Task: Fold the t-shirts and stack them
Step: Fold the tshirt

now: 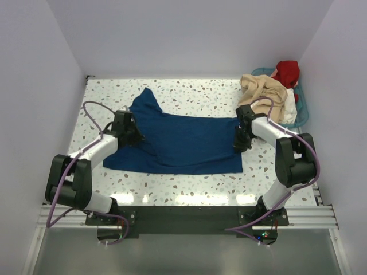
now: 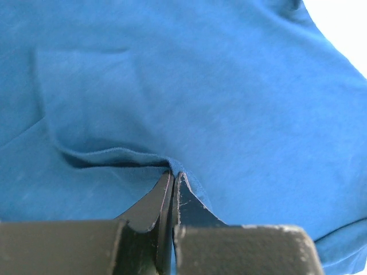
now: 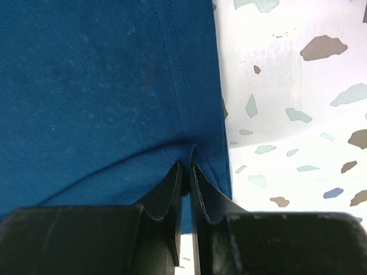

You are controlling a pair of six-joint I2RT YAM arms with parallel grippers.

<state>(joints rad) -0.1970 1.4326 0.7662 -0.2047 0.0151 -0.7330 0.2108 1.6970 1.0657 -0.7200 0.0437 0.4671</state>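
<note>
Navy t-shirt (image 1: pixel 183 143) spreads between left end effector (image 2: pixel 173 175) and right end effector (image 3: pixel 186 166), each seemingly pinching its cloth.

A navy t-shirt (image 1: pixel 178 143) lies spread across a speckled white counter (image 1: pixel 200 94). The left gripper (image 1: pixel 133 137) and right gripper (image 1: pixel 240 143) have their jaws at its opposite side edges. A beige t-shirt (image 1: pixel 264 89), red t-shirt (image 1: pixel 287 71) and white t-shirt (image 1: pixel 291 110) are heaped in a teal basket (image 1: pixel 304 112) at the far right corner.

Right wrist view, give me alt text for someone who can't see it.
The right gripper, shut, pinches the stitched edge of a dark blue t-shirt that fills the left of the frame. White speckled table shows on the right.
</note>
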